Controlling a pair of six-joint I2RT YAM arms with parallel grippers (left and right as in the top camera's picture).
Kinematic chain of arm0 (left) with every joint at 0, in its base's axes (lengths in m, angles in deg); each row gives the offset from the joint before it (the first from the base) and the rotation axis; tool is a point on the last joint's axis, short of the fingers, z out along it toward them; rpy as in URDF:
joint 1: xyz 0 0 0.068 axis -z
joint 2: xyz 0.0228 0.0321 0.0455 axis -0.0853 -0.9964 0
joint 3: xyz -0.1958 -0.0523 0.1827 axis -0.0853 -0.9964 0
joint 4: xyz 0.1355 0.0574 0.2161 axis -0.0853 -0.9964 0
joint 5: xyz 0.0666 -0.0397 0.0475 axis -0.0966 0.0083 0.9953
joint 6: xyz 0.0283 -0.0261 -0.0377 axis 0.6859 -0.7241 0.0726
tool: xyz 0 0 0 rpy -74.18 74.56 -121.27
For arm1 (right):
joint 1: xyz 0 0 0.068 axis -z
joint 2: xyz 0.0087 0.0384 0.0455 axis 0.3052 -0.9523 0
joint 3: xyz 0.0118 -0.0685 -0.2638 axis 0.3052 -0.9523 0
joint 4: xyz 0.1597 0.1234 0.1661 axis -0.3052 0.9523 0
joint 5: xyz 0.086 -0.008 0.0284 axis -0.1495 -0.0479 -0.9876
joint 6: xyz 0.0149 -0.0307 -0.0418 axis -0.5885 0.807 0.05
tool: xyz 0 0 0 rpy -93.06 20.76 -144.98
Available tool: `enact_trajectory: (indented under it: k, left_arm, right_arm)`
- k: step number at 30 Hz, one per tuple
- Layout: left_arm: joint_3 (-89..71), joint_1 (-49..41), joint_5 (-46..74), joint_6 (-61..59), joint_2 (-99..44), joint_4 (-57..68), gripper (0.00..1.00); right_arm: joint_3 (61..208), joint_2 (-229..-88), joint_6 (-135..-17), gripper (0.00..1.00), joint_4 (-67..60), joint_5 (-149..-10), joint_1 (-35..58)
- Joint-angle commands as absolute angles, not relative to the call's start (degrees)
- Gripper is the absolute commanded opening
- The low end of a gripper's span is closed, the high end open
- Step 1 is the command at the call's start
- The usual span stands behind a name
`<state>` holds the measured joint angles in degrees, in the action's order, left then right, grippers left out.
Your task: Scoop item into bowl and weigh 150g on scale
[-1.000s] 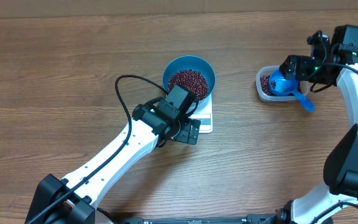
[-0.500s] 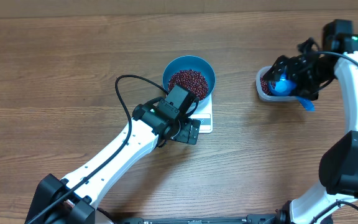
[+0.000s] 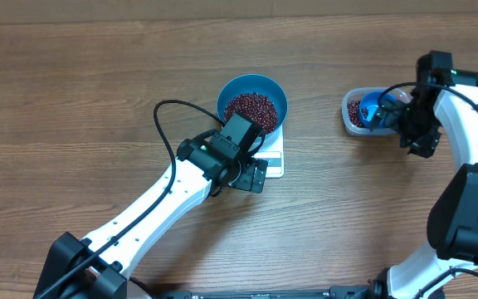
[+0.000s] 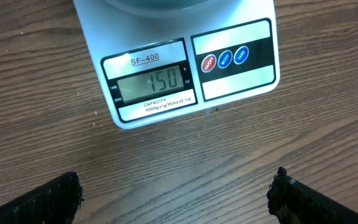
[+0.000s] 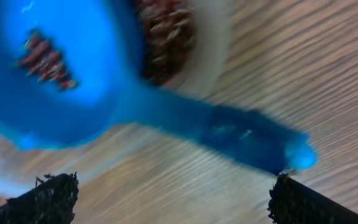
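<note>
Fingers of your left gripper (image 4: 178,194): spread, empty, over scale (image 4: 179,37), display 150. Your right gripper (image 5: 169,199): spread, empty, beside scoop (image 5: 129,106) lying in tub (image 3: 346,112). On scale: bowl (image 3: 252,81) holding beans (image 3: 251,108).

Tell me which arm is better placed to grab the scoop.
Right: the right gripper, open, hangs by the scoop in the tub; the left gripper hovers at the scale.

Left hand (image 4: 176,180) and right hand (image 5: 174,182) both spread wide
</note>
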<state>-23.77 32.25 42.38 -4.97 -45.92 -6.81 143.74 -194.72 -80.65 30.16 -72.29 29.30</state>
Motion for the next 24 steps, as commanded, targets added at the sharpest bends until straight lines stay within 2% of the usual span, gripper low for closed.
enact_trajectory:
  k: [1,7,12,17,24]
  left_arm:
    - [-24.08,32.25,42.08,-3.90,-46.34,-6.59,1.00]
    - [-24.08,32.25,42.08,-3.93,-46.34,-6.59,1.00]
    - [-24.08,32.25,42.08,-3.90,-46.34,-6.59,1.00]
    - [-24.08,32.25,42.08,-3.90,-46.34,-6.59,0.99]
    - [-24.08,32.25,42.08,-3.90,-46.34,-6.59,1.00]
  right_arm:
    - [140.99,-194.56,-83.39,1.00,28.61,-73.34,31.07]
    - [139.43,-194.54,-83.36,1.00,28.80,-80.75,31.33]
    - [139.43,-194.54,-83.12,1.00,27.65,-80.25,31.35]
    - [139.43,-194.54,-83.12,1.00,21.50,-71.40,31.35]
    - [139.46,-194.54,-83.12,1.00,14.16,-72.21,31.35]
